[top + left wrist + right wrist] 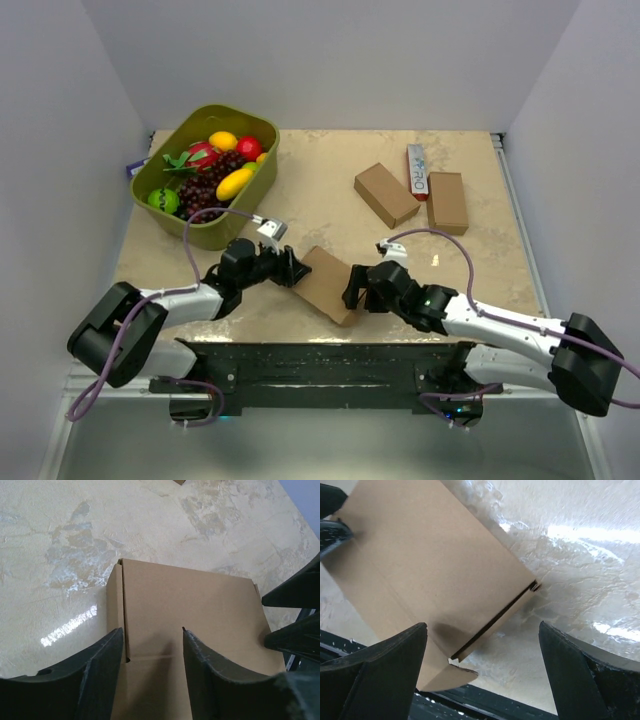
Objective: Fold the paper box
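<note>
The paper box (325, 283) lies flat and skewed on the table near the front edge, a brown cardboard piece with fold creases. My left gripper (290, 270) is at its left end. In the left wrist view the fingers (100, 670) stand partly apart over the box (185, 600), one by its side edge, one over its top panel; gripper midpoint (152, 630). My right gripper (355, 285) is at the box's right end and wide open (482, 625). The box's corner (420, 555) and a small rounded flap (447, 677) lie close to its left finger.
A green bin (215, 235) of toy fruit stands at the back left. Two plain brown boxes (386, 193) (447, 201) and a white-and-red carton (417, 170) lie at the back right. The black base rail (320, 360) runs just in front of the box.
</note>
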{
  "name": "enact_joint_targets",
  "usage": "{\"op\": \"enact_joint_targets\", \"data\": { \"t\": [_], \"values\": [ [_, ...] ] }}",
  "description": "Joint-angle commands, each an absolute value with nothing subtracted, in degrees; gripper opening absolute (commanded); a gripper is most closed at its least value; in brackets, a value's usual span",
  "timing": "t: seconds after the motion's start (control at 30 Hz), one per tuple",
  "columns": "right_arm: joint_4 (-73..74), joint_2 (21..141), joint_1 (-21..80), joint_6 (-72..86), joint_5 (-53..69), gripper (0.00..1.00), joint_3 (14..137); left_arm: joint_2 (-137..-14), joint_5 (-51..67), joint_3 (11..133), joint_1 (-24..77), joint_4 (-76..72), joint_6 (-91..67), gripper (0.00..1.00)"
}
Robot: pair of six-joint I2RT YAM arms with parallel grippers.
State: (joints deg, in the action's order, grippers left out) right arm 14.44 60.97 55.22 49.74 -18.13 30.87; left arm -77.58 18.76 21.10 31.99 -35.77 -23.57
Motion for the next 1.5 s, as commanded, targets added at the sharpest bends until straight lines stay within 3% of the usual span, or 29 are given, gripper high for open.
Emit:
{"op": "enact_joint_targets", "data": {
  "t": [0.0,0.17,0.4,0.53,0.6,0.73,0.9,1.07,1.47],
  "values": [
    [4.2,63.7,52.1,52.4,-11.7,0.95,29.2,-76.7,20.7,17.7,31.9,-39.4,-26.3,0.53],
    [-1.3,67.6,48.7,49.0,-9.1,0.94,29.4,-73.2,20.8,12.6,33.5,-41.5,-30.8,0.44],
    [-4.4,75.2,42.3,40.2,-6.0,0.92,36.2,-65.8,15.4,9.2,38.2,-37.5,-34.0,0.45],
    [-0.5,77.1,41.3,34.0,-8.4,0.99,40.9,-59.5,12.0,10.5,38.2,-30.0,-33.5,0.53],
    [2.0,75.8,41.0,29.2,-9.7,0.99,42.7,-56.9,9.5,11.9,38.1,-24.4,-32.8,0.63],
    [0.8,65.9,41.7,18.7,-7.7,0.99,42.3,-51.3,6.3,13.7,36.8,-17.4,-32.1,0.75],
    [-0.2,63.6,52.4,4.0,-8.2,0.99,42.1,-56.0,7.8,15.0,33.8,-18.7,-32.2,0.75],
    [0.3,70.7,66.7,-4.8,-20.1,0.99,43.0,-61.6,11.1,17.9,32.5,-26.1,-33.0,0.74],
    [-5.7,82.4,73.6,-16.1,-25.8,0.99,45.8,-74.5,14.5,22.0,28.9,-35.7,-30.9,0.75]
  ]
}}
